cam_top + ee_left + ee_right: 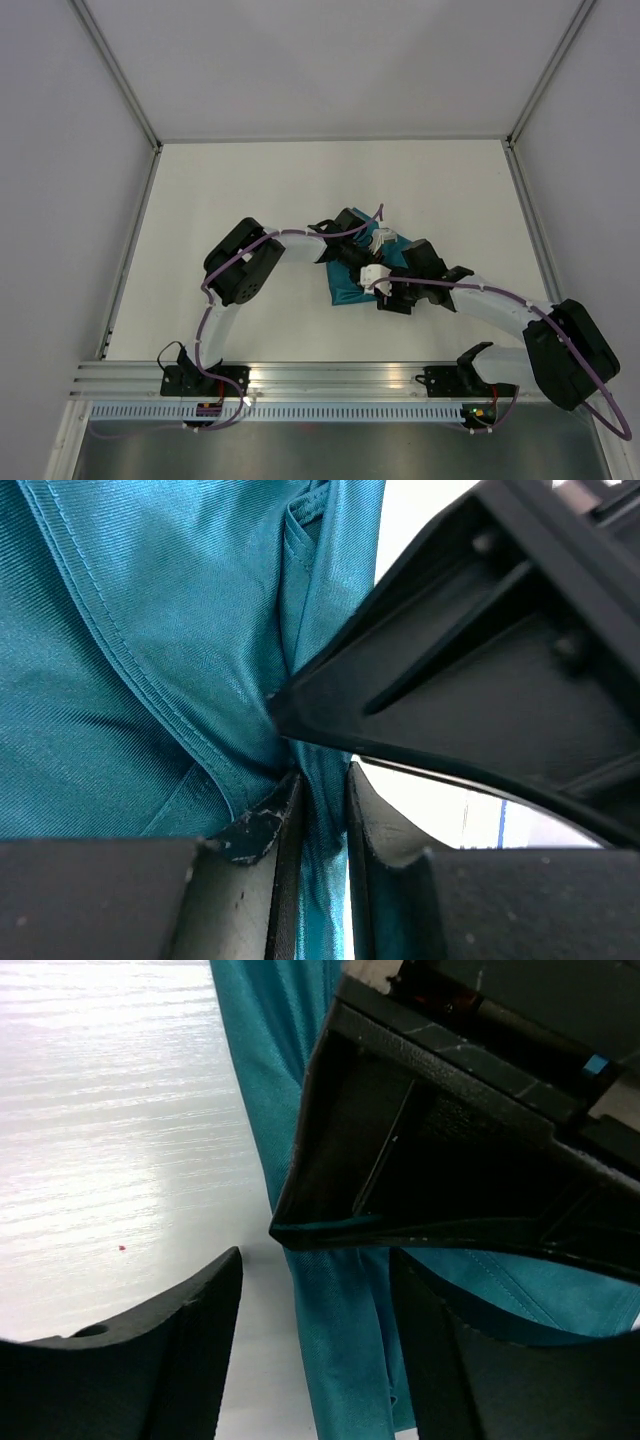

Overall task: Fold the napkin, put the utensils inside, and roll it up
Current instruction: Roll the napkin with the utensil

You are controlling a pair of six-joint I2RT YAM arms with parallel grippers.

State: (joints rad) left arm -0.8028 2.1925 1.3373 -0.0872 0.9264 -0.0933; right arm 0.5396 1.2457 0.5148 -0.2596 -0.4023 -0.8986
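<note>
The teal napkin lies bunched up at the middle of the table, and both grippers meet over it. My left gripper is shut on a thin fold of the napkin, the cloth pinched between its pads. My right gripper stands open, its fingers on either side of a narrow strip of the napkin without touching it. The black body of the left gripper fills the upper right of the right wrist view. In the top view the left gripper and right gripper sit close together. The utensils are out of view.
The white table is closed in by grey walls at left, right and back. An aluminium rail carrying both arm bases runs along the near edge. The left arm's elbow rises at the centre left.
</note>
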